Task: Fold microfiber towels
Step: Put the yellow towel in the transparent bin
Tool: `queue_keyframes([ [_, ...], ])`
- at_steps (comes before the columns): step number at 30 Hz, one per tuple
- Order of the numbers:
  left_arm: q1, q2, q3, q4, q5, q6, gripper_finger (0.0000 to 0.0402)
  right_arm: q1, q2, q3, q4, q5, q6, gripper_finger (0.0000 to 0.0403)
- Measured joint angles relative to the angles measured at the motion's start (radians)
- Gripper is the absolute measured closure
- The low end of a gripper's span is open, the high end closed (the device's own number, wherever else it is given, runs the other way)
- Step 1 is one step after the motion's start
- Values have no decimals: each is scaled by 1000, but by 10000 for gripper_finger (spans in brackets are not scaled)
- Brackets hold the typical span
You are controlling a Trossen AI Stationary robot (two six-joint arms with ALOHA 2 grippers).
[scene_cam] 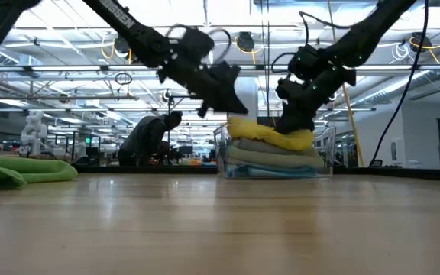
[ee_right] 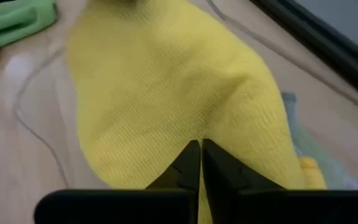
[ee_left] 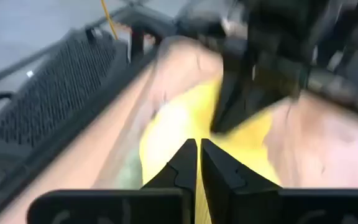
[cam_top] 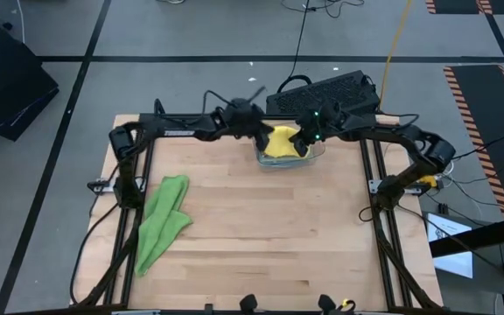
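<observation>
On the high view, nearest the front edge, the bright green microfiber towel (cam_top: 160, 220) is lying crumpled on the pale wooden desk (cam_top: 269, 236) at about eight o'clock from the desk's centre, its long axis running from seven towards one o'clock, well apart from both arms. Farther back, at twelve o'clock, the clear plastic bin (cam_top: 315, 156) is sitting against the far edge, holding the soft yellow microfiber towel (cam_top: 280, 144) on top of a stack of paler folded cloths (scene_cam: 270, 159). Both claws are meeting over that yellow towel. The left claw (cam_top: 263, 134) is sitting at the towel's nine o'clock side, its fingers pressed together just above the fabric, seemingly holding nothing. The right claw (cam_top: 303, 138) is sitting at the three o'clock side, its fingers pressed together and apparently pinching a ridge of the yellow cloth. The yellow towel is therefore lying between the claws, each about equally near, so lifting it out looks like work for both arms.
</observation>
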Motion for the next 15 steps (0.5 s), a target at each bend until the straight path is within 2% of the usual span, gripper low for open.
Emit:
queue_keyframes([
  [8, -5, 90, 0, -11, 2, 26, 398, -22, 14, -25, 68, -22, 22, 399],
  [11, 5, 85, 0, 3, 8, 18, 392, -36, -1, -12, 66, -44, 81, 399],
  [15, 25, 17, 0, 2, 36, 2, 388, -51, -71, -3, 68, -116, 181, 399],
])
